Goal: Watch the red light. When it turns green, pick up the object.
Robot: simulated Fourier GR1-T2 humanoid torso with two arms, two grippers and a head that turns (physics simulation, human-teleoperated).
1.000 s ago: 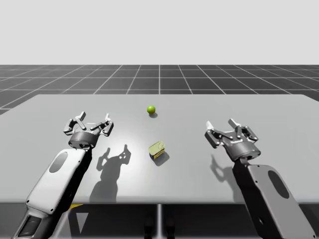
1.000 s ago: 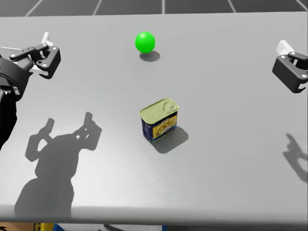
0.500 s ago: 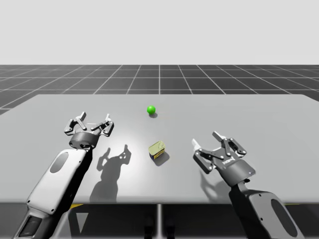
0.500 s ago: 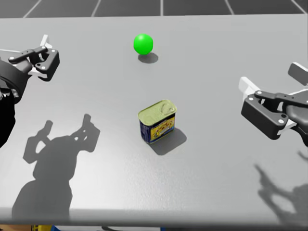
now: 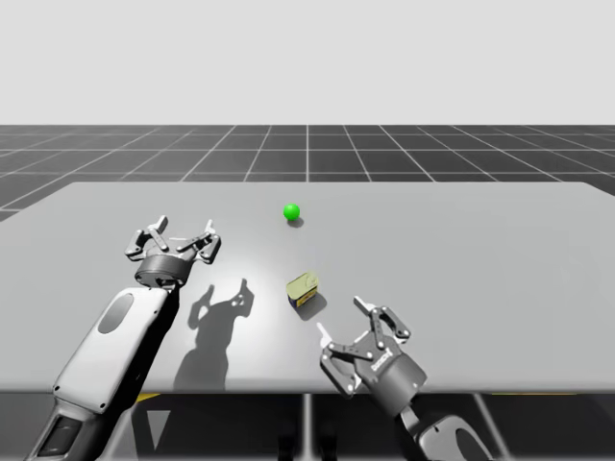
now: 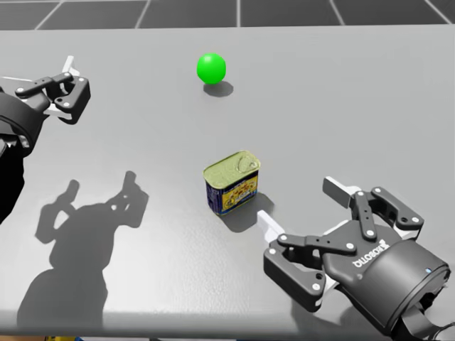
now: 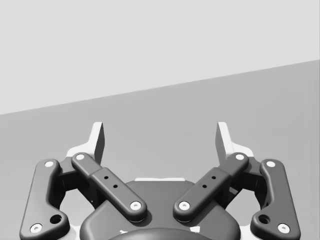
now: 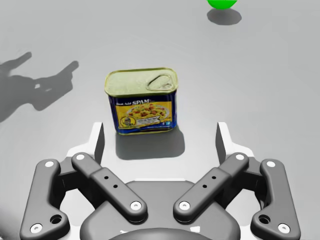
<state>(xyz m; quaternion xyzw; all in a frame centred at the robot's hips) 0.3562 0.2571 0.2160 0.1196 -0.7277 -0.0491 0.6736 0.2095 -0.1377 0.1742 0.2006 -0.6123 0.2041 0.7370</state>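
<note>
Blue rectangular can (image 6: pixel 232 182), upright with its yellow-green pull-tab lid facing up, stands near the middle of the grey table (image 5: pixel 500 240), and neither gripper touches it.

Furthest left in the head view, my left gripper (image 5: pixel 181 233) hovers over the table at about 10 o'clock from the can and well apart from it. Its two fingers are spread wide and grip nothing. The arm's dark shadow (image 6: pixel 85 227) lies on the tabletop at about 8 o'clock from the can.

Next comes the round green light (image 6: pixel 211 67), which sits on the table at about 12 o'clock from the can, a touch toward 11, and well apart from it. Its small shadow lies just beside it at its 4 o'clock. The can's own short shadow also falls toward 4 o'clock.

My right gripper (image 6: pixel 301 208) is at about 4 o'clock from the can, near it and low over the table's near edge. Its fingers are splayed wide and point toward the can.

In the right wrist view the can stands just ahead of the gripper, in line with the gap between the fingers and apart from both fingertips. Its blue-and-yellow printed side faces the gripper. The green light lies farther ahead, beyond the can.
</note>
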